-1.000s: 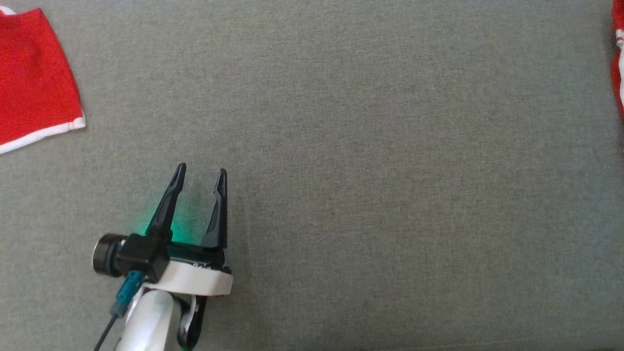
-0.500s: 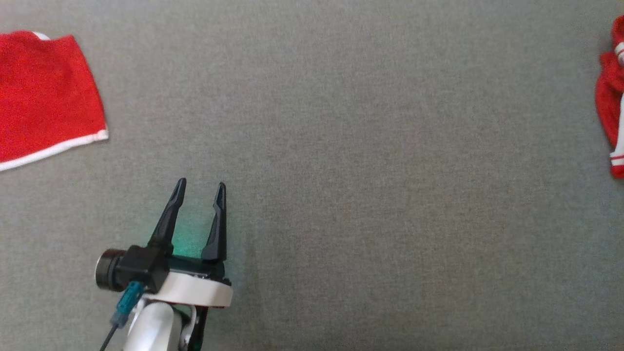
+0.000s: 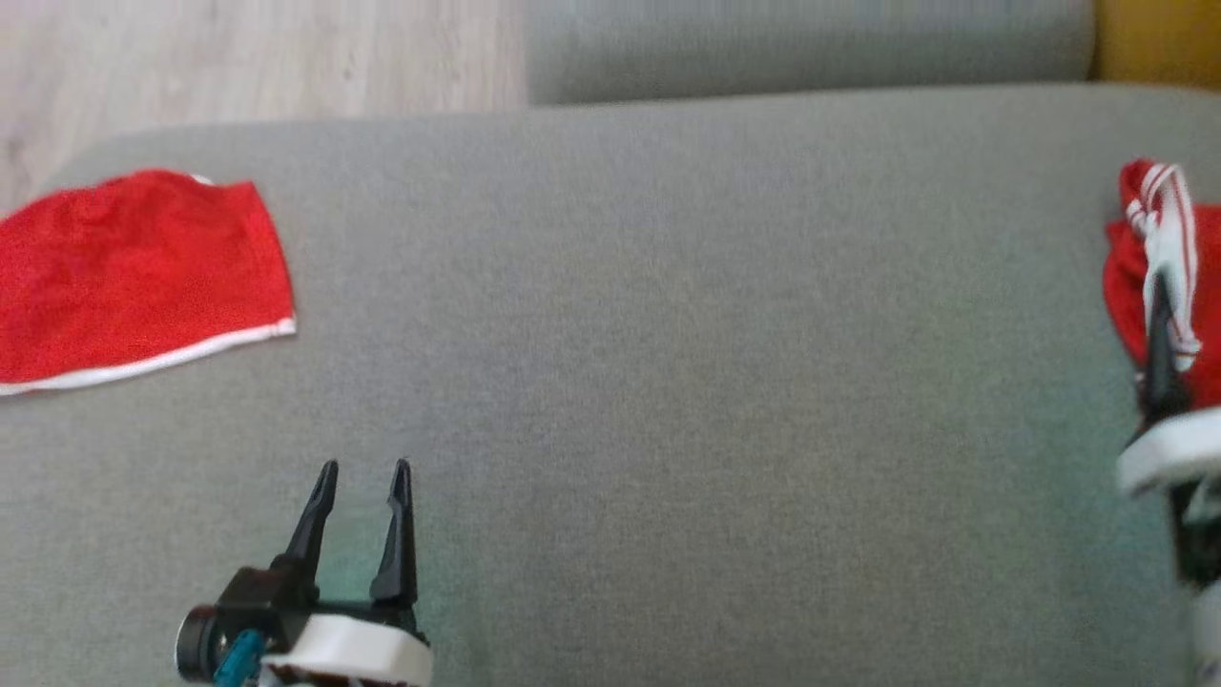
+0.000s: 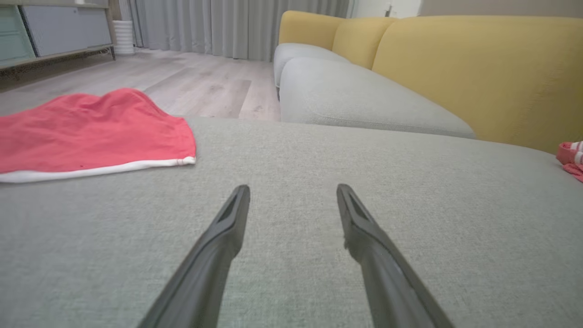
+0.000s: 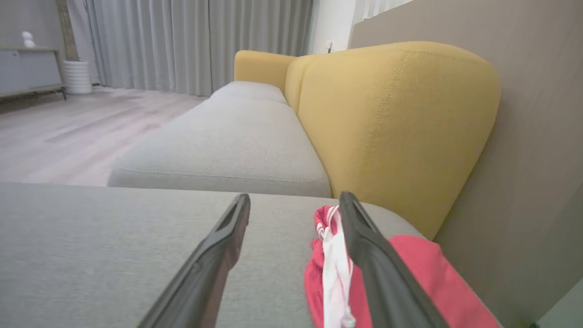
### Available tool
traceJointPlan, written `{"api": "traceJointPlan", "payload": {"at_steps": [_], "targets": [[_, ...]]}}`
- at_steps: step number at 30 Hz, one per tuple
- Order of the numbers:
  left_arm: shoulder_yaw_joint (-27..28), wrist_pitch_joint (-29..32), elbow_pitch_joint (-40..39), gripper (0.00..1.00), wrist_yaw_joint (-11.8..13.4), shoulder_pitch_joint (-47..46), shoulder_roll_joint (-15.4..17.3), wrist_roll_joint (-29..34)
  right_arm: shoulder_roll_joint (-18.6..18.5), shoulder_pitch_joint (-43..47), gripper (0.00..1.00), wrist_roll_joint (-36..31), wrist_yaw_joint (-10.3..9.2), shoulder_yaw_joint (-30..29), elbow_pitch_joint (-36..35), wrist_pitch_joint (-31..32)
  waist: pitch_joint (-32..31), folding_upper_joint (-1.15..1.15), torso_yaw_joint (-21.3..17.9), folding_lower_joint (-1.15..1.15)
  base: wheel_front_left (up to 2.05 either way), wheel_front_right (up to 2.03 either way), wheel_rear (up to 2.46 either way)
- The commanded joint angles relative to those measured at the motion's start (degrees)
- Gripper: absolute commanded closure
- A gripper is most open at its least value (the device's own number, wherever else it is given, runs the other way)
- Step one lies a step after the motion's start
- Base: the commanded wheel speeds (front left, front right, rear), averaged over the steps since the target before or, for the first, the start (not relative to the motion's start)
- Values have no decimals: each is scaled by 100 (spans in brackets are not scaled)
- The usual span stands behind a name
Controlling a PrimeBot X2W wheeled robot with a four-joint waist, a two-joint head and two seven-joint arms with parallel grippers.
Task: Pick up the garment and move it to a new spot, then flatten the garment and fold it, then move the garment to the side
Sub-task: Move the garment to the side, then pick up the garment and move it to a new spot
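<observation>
the left gripper is low over the grey sofa seat. its two dark fingers are wide apart and there is nothing between them. the right gripper is over at the right end of the seat. its fingers are wide apart too and they grip nothing. a crumpled red garment with white stripes lies on the seat just under and past the right-hand finger of that gripper, close to the yellow backrest. a white strip of it shows in the gap between the fingers. far off at the left end of the seat lies a flat red garment with a white hem, well apart from the left gripper. past the seat is another grey cushion, then a pale wood floor and grey curtains.
</observation>
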Motion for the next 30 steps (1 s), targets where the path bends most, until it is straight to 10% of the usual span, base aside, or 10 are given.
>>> {"api": "traceJointPlan", "payload": {"at_steps": [1, 14, 30], "targets": [[244, -55, -129, 0, 30, -93, 6, -12, 16, 150, 0, 68, -4, 142, -307, -84, -240, 0, 51, 1, 0, 0, 0], [487, -55, 38, 0, -23, 303, 3, -12, 1189, 2028, 0, 30, -4, 448, -1595, -199, -635, 0, 88, 1, 0, 0, 0], [474, -55, 66, 0, -64, 281, 2, -22, 1303, 2463, 0, 162, -4, 801, -1772, -201, -688, 0, -41, 1, 0, 0, 0]]}}
